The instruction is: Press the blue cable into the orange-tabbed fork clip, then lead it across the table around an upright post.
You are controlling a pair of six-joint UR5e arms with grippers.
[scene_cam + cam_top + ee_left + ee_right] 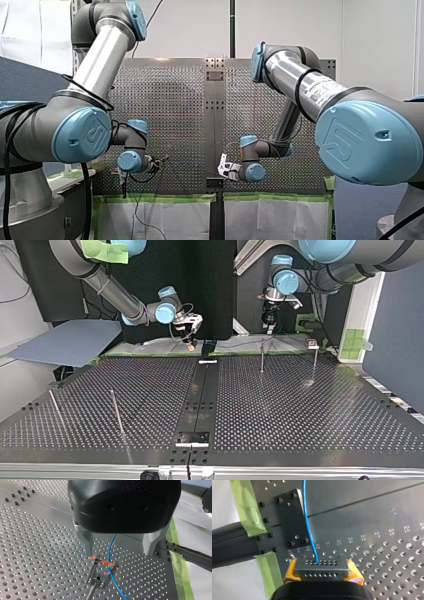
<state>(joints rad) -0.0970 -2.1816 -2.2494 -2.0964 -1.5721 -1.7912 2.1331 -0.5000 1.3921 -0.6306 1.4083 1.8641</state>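
Observation:
In the left wrist view my left gripper [119, 552] is open wide above the perforated table. Below and between its metal fingers [88, 545] stands the fork clip [101, 571] with its orange tab [100, 561]. The blue cable [111, 552] comes down from under the gripper body, crosses the orange tab by one prong and runs on over the plate. In the right wrist view my right gripper [322, 566], with yellow pads [290, 571], is shut on a small perforated block, from which the blue cable [308, 522] leads away over a black bracket [290, 520].
Several thin upright posts stand on the table in the top view, two at its right [261, 357] [314, 362] and two at its left [116, 412] [55, 407]. Green tape [249, 510] lines the table's edge. A grey sheet [65, 342] lies at the top view's far left.

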